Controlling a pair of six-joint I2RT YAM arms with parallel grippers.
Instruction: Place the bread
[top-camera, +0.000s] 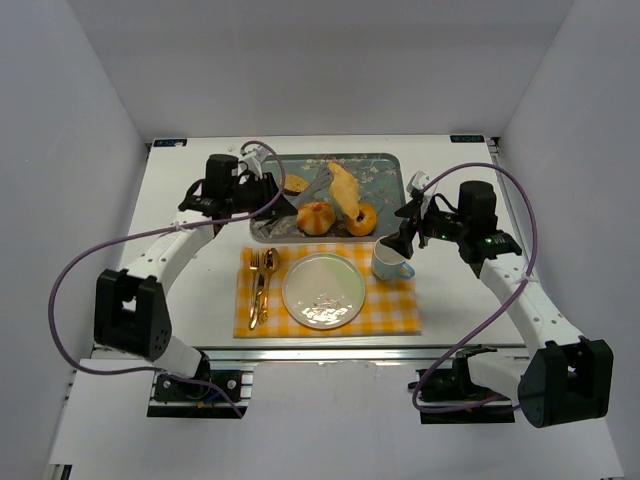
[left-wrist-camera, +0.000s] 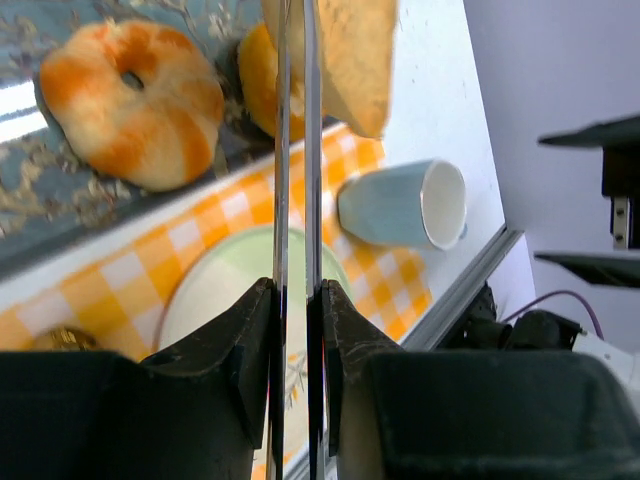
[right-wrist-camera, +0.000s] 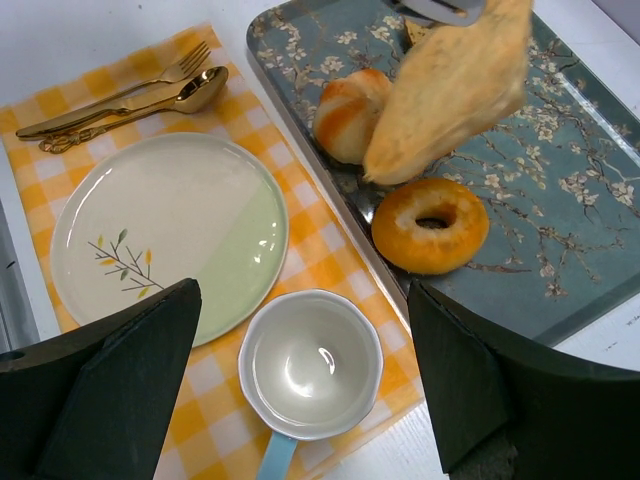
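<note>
In the top view, the bread (top-camera: 343, 190) is seen over the middle of the tray (top-camera: 385, 165), pinched by tongs (top-camera: 316, 184). The tongs are held by the left gripper (top-camera: 272, 200) at the tray's left edge.

In the left wrist view, the tong blades (left-wrist-camera: 295, 150) are clamped tightly between the jaws.

In the right wrist view, the right gripper (right-wrist-camera: 300, 375) is spread wide and holds nothing. The bread (right-wrist-camera: 450, 90) is tilted above the tray (right-wrist-camera: 560, 200).
</note>
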